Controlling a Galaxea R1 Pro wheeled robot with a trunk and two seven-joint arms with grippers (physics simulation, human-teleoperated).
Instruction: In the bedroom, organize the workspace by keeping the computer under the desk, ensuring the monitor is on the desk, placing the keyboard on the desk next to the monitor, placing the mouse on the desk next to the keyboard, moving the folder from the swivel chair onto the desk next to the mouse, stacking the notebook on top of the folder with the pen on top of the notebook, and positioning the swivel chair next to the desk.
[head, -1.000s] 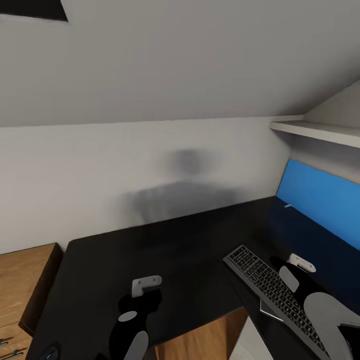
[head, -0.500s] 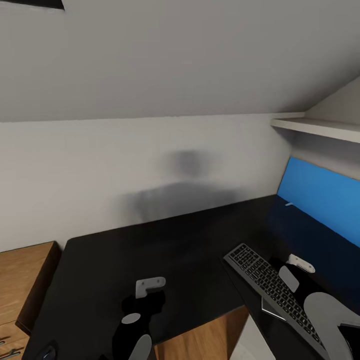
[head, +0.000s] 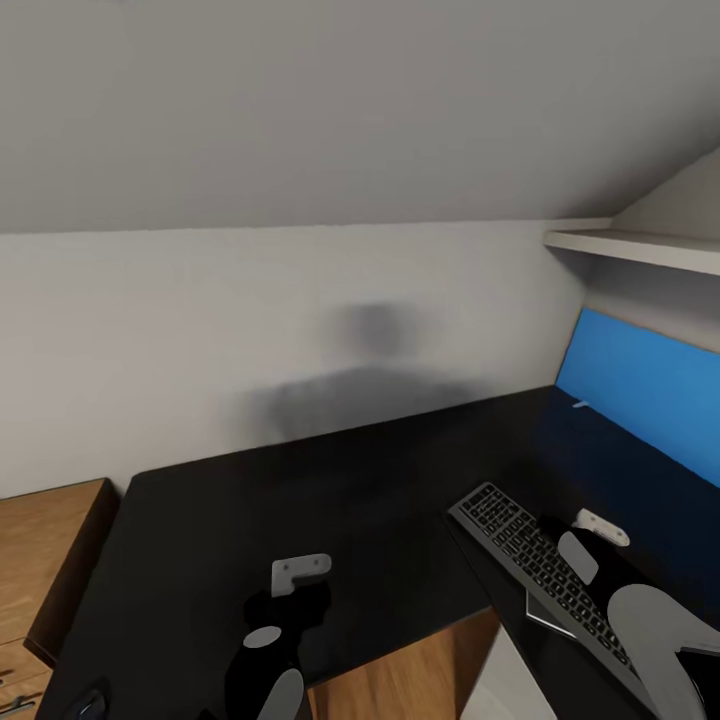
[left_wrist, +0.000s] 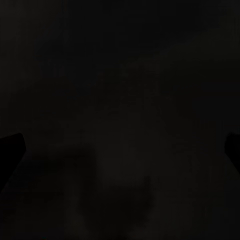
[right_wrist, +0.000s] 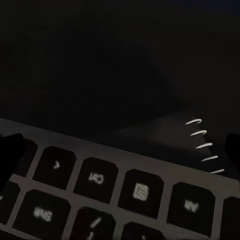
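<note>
Over the desk (head: 380, 500), the right gripper (right_wrist: 122, 150) hangs spread wide above the keyboard (head: 540, 572). Likely step: gripping it, calling for descent, then closing. Left gripper's (head: 297, 572) spread: wide.

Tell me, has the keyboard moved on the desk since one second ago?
No. The keyboard keeps its place on the desk; only the camera shifted slightly.

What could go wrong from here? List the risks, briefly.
1. The keyboard lies askew close to the desk inner edge. A nudge from the right gripper just above it might slide it off.
2. The notebook has its spiral rings right beside the keyboard, so dragging either could snag or shift the other.
</note>
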